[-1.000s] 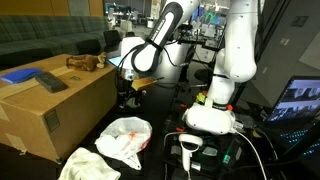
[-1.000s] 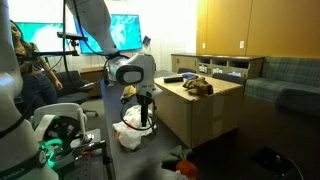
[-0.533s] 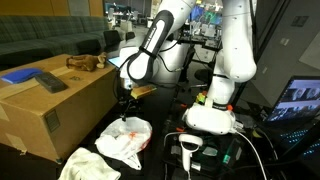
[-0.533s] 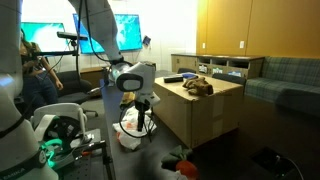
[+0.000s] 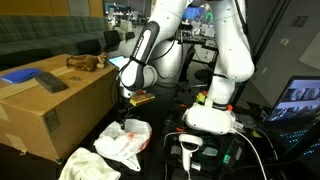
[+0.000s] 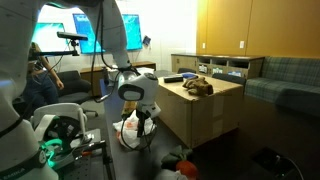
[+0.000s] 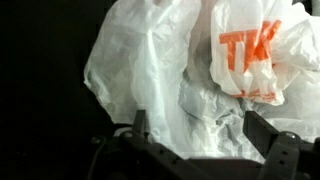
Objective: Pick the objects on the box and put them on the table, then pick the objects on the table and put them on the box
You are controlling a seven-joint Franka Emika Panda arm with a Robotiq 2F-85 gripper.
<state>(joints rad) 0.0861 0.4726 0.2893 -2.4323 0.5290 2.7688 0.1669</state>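
Two things on the counter: the white-and-orange plastic bag (image 5: 126, 141) and the large white cloth (image 5: 84, 165) are seen lying near each other on the black counter (image 5: 165, 135), beside the box (image 5: 60, 112).
Change: within the last second the arm has been lowered a little, so the claw (image 5: 122, 120) is now hung just above the bag. The bag itself has not been shifted.
Claw: its jaws are held wide apart and nothing is gripped. In the wrist view the claw (image 7: 200, 140) is framed on either side of crumpled plastic. Whether the film is touched cannot be told.
Meaning for the task: a pick of the bag is judged to be prepared, for transfer onto the box.
Box top: the blue flat pad (image 5: 20, 75), dark grey slab (image 5: 48, 82) and brown lump (image 5: 85, 62) are seen resting there, so that half is not done.
Materials: the bag is thin, glossy, crinkled film with orange print. The cloth is soft and folded. The carton is stiff and taped.
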